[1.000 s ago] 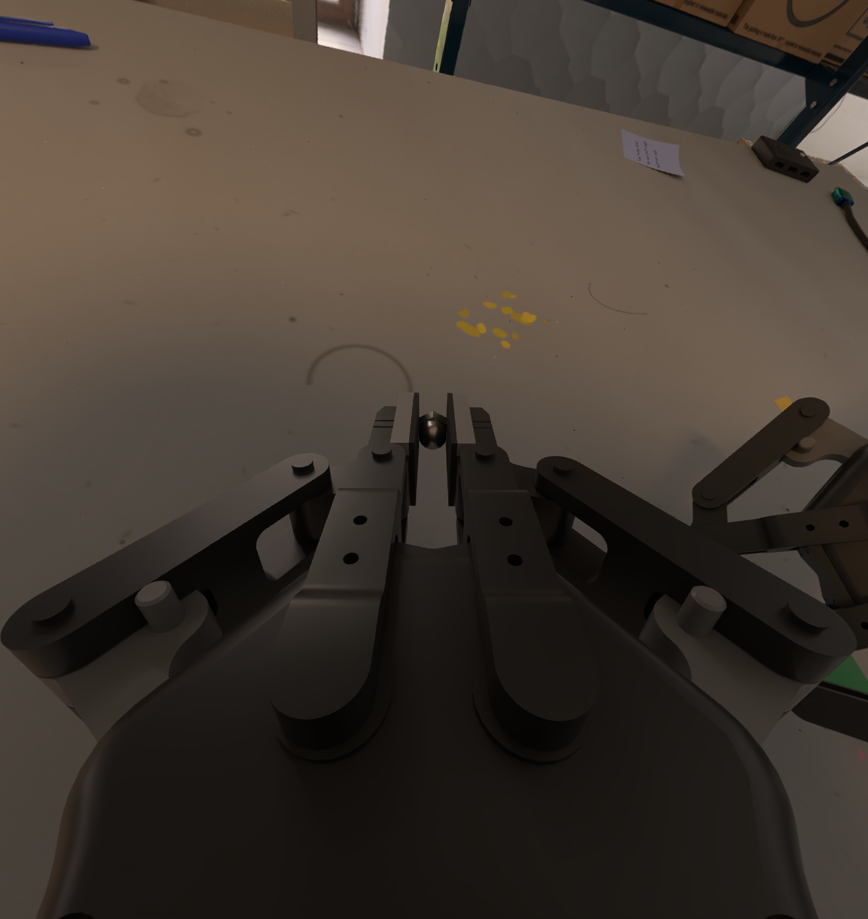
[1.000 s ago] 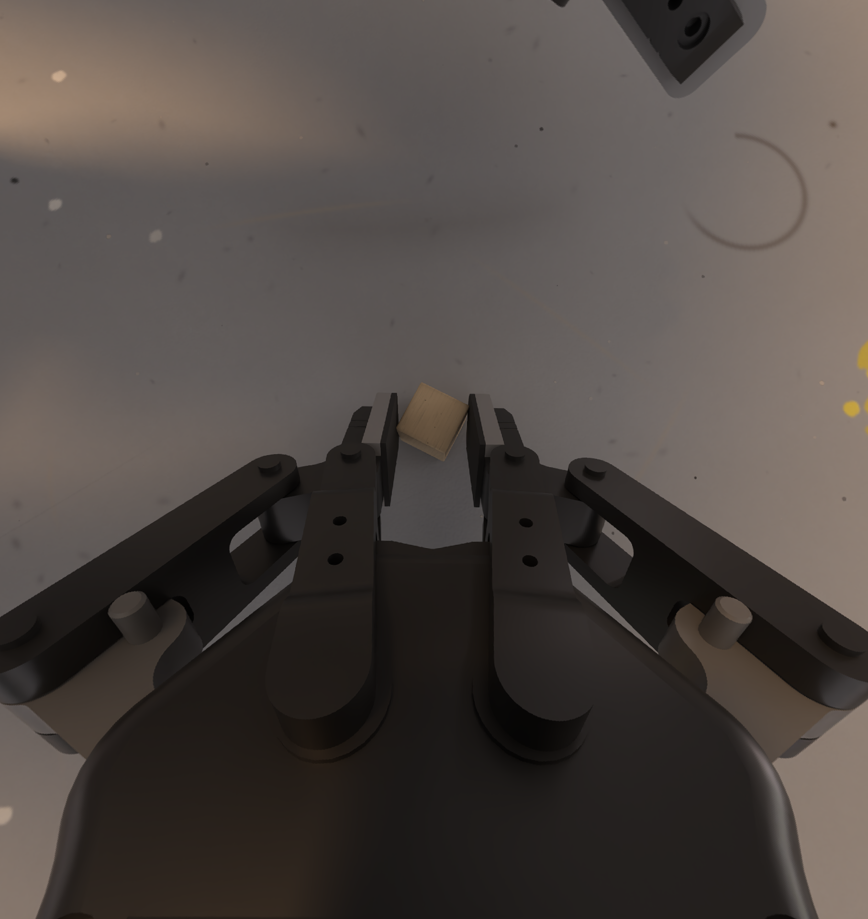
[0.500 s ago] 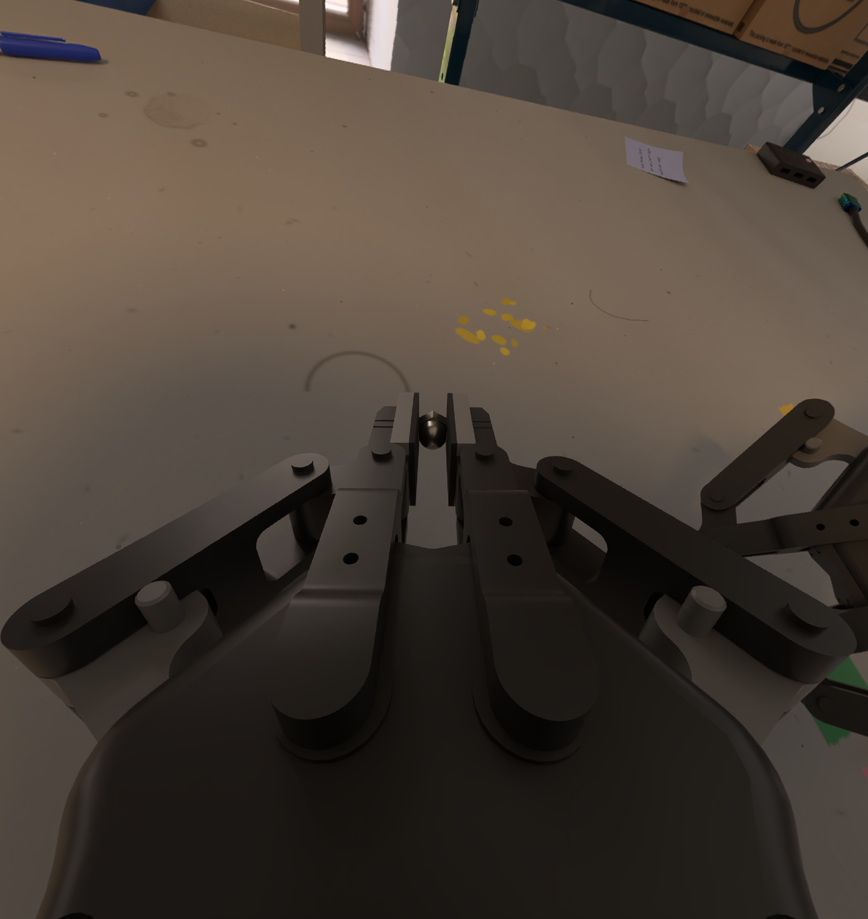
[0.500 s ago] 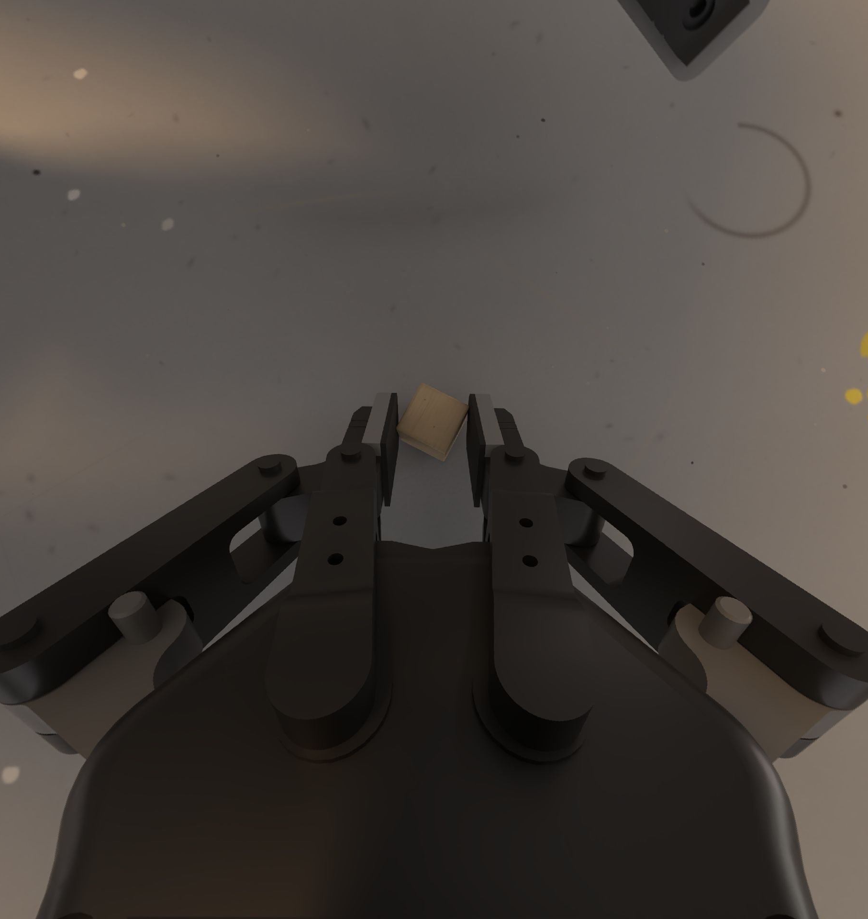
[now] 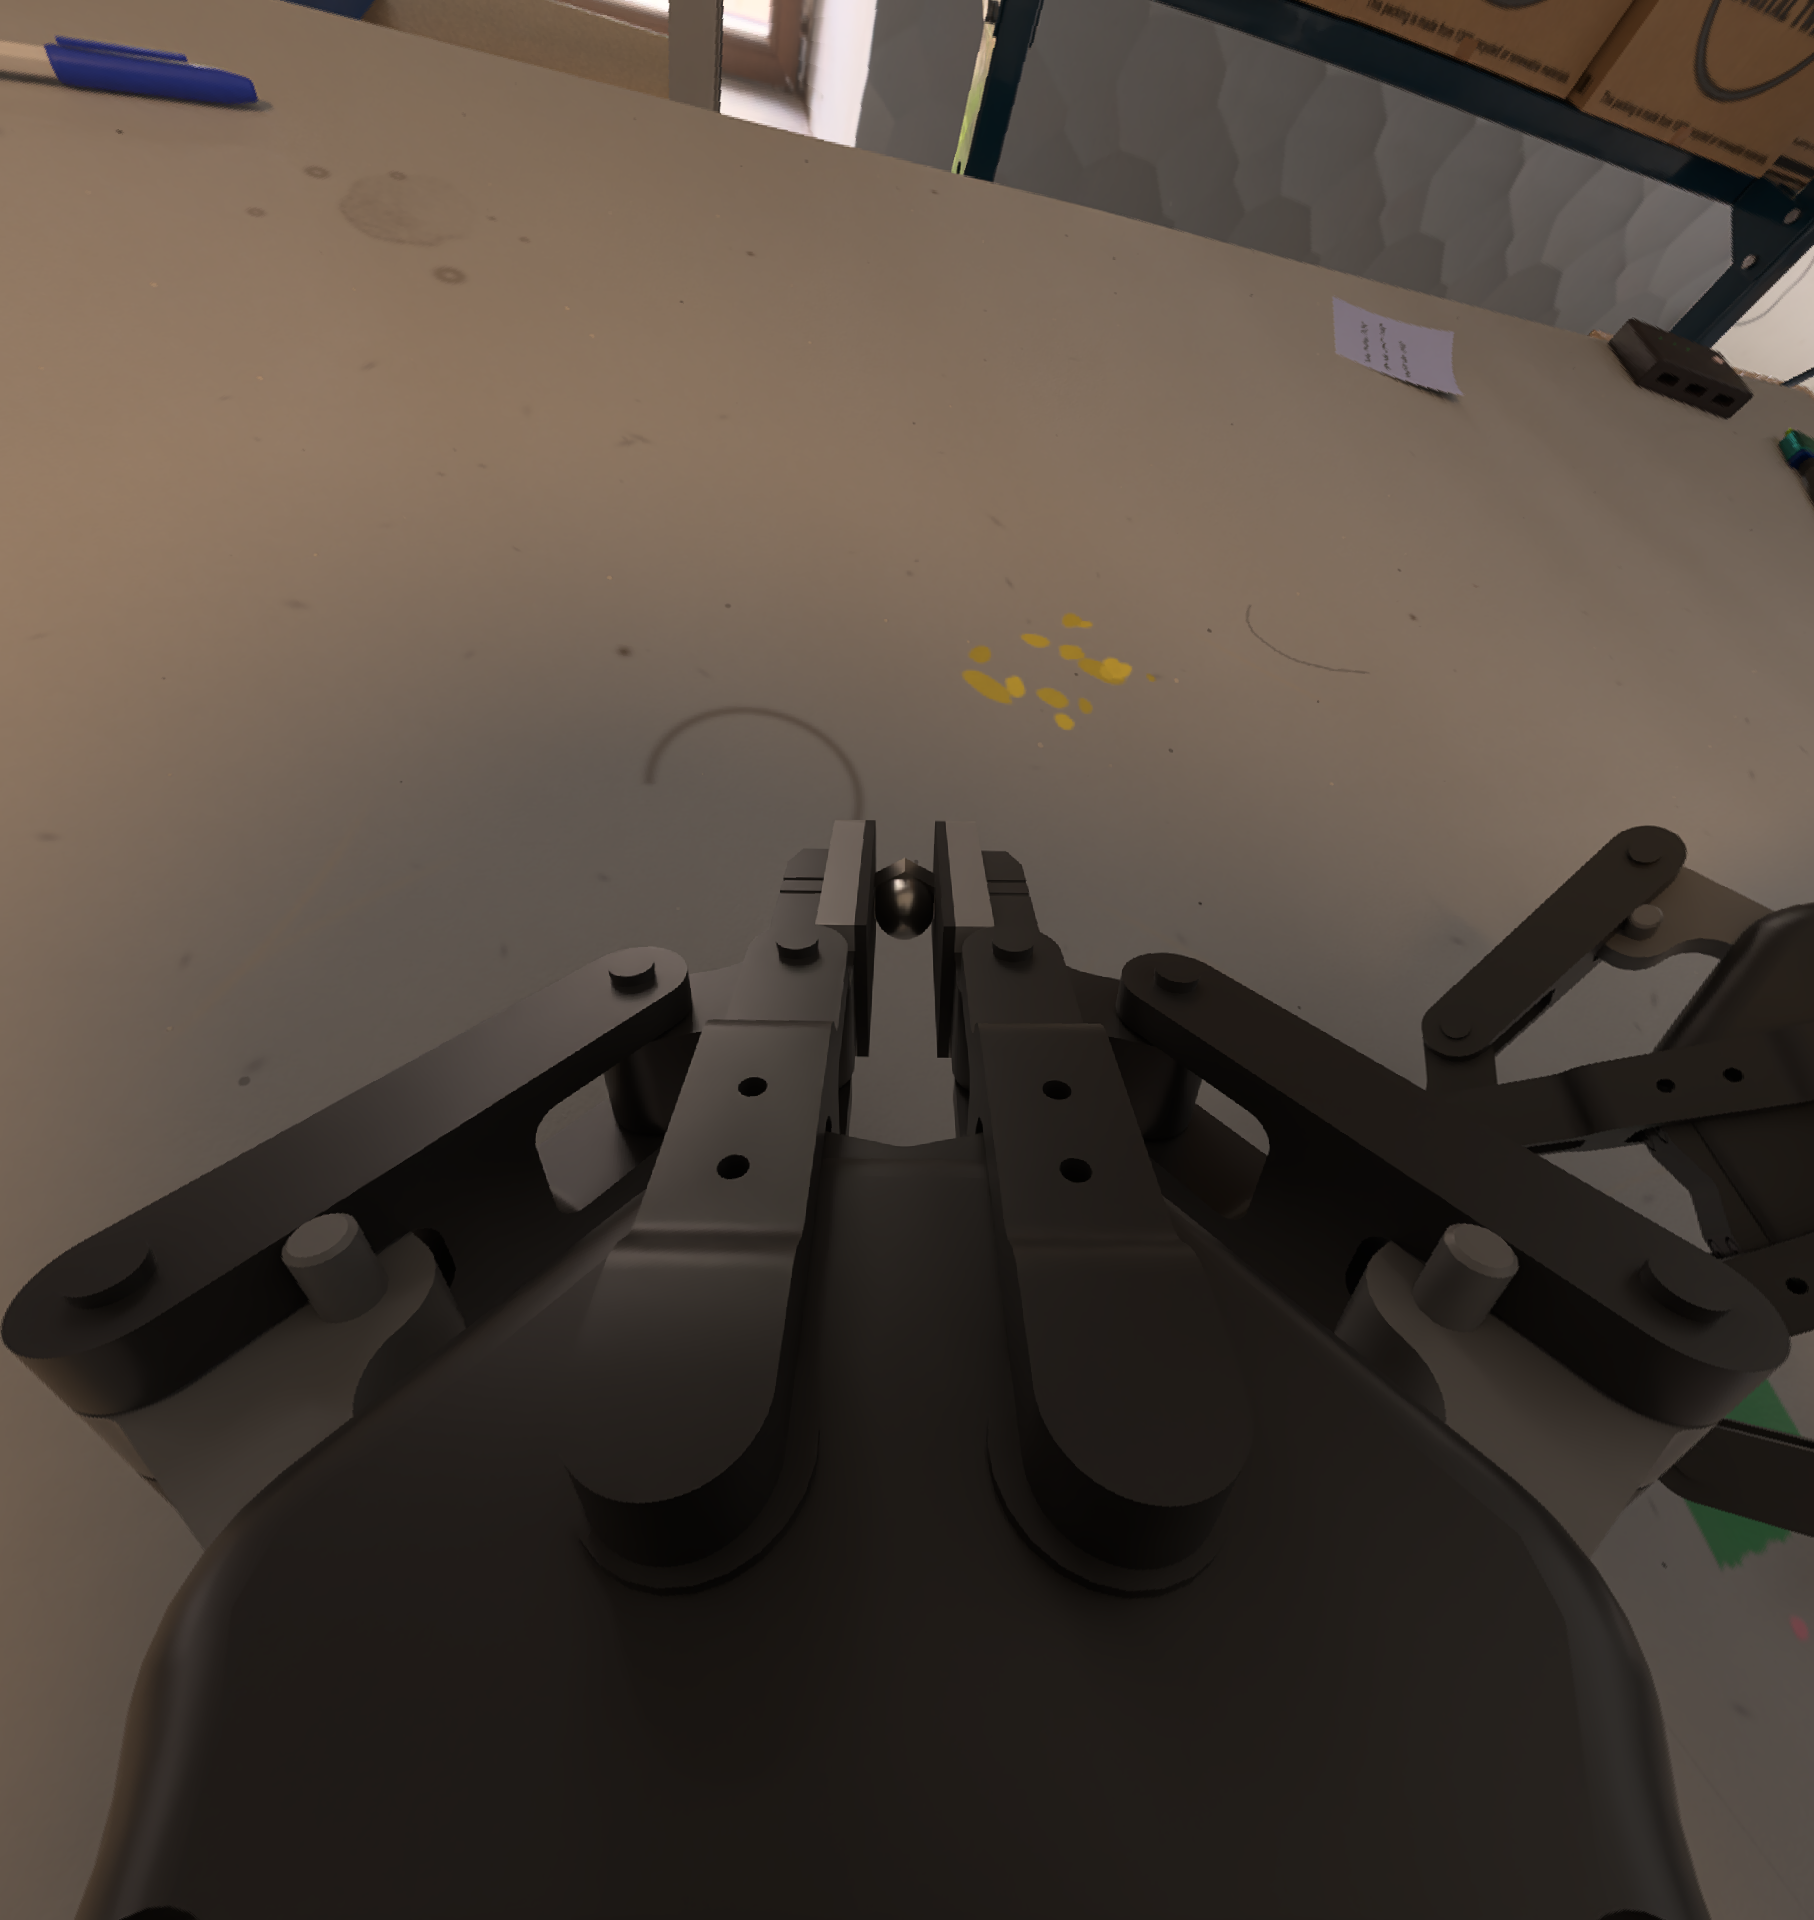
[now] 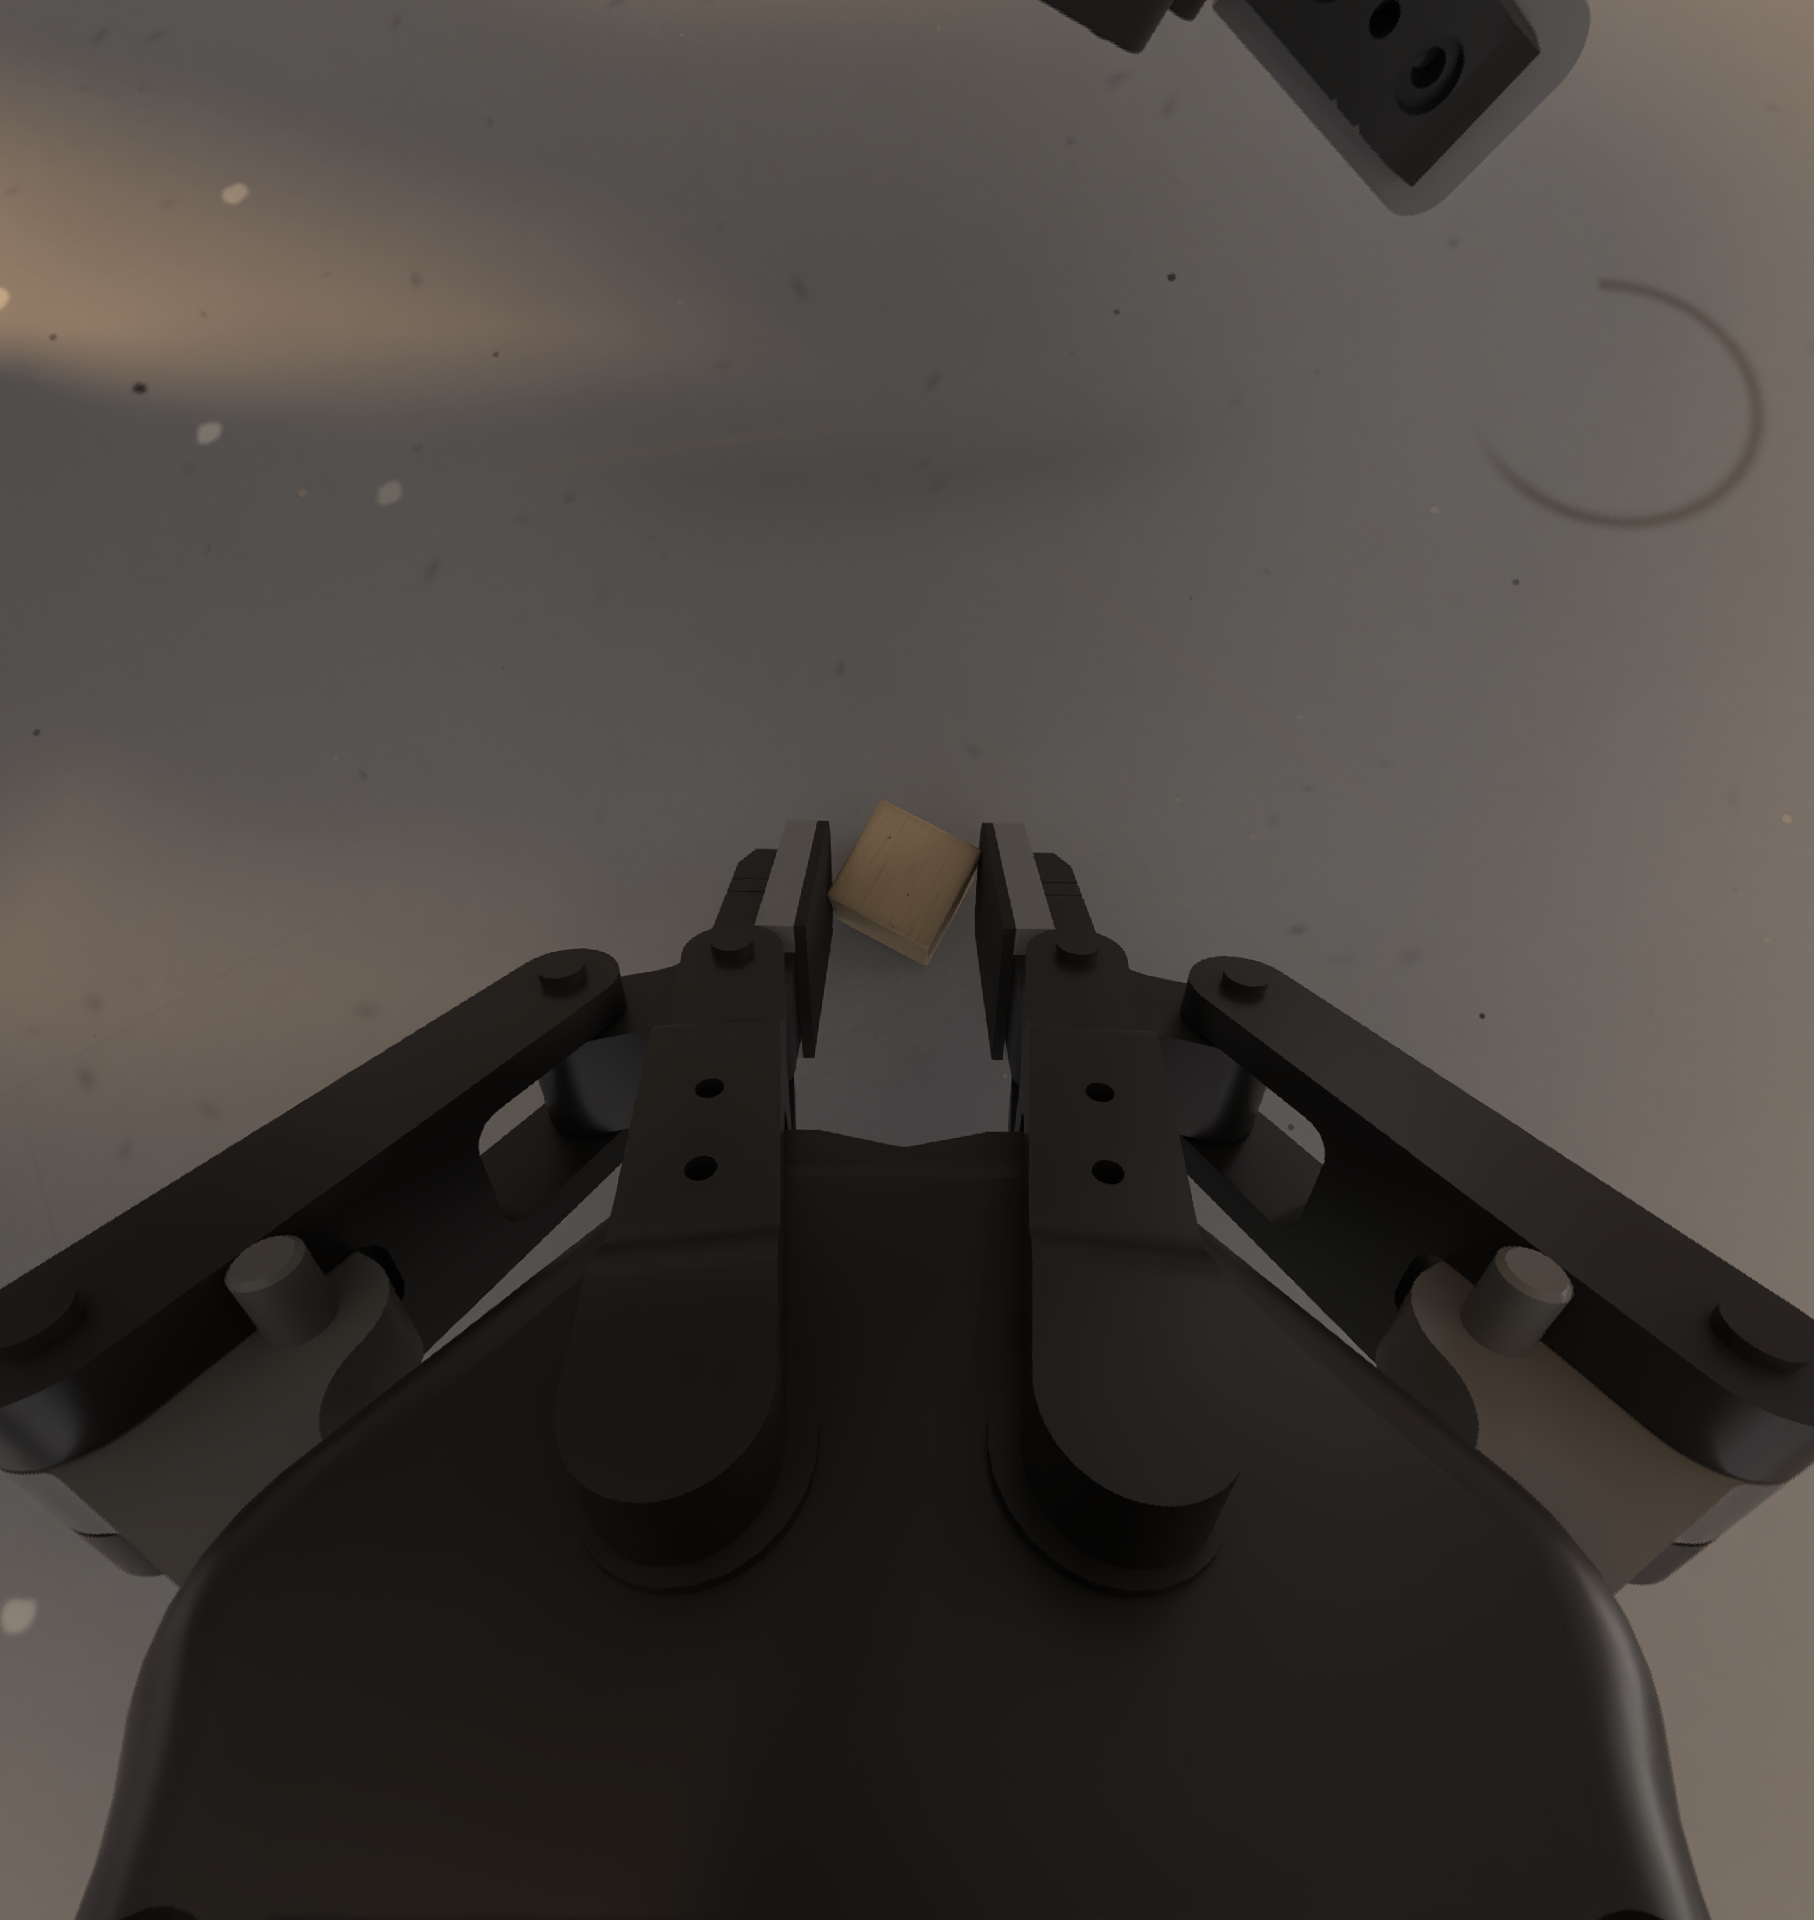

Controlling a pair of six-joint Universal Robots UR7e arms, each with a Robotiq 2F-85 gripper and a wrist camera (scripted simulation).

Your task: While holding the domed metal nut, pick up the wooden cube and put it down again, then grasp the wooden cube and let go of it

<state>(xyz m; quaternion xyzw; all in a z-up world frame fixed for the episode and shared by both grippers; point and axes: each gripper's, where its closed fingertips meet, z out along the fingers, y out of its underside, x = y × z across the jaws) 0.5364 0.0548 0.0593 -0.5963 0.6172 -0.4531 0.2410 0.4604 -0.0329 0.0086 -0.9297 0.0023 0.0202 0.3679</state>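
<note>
In the left wrist view my left gripper (image 5: pixel 903 862) is shut on the small domed metal nut (image 5: pixel 901 902), held between the pads above the beige table (image 5: pixel 467 520). In the right wrist view my right gripper (image 6: pixel 903 862) is shut on the light wooden cube (image 6: pixel 901 883), which sits turned so two corners touch the pads. The table (image 6: pixel 570 623) lies below it. The right gripper's links also show in the left wrist view (image 5: pixel 1609 1039), at the right. Part of the left gripper shows in the right wrist view (image 6: pixel 1402 73), at the top.
A blue pen (image 5: pixel 144 78) lies at the far left. A paper note (image 5: pixel 1393 346), a small black box (image 5: pixel 1680 369) and a cable with a green plug (image 5: pixel 1807 457) lie at the far right. Yellow spots (image 5: pixel 1048 675) and a ring mark (image 5: pixel 752 758) stain the table.
In the right wrist view the table marks have shifted a little to the right, while the cube has stayed between the pads. The left gripper has shifted only slightly, still holding the nut.
</note>
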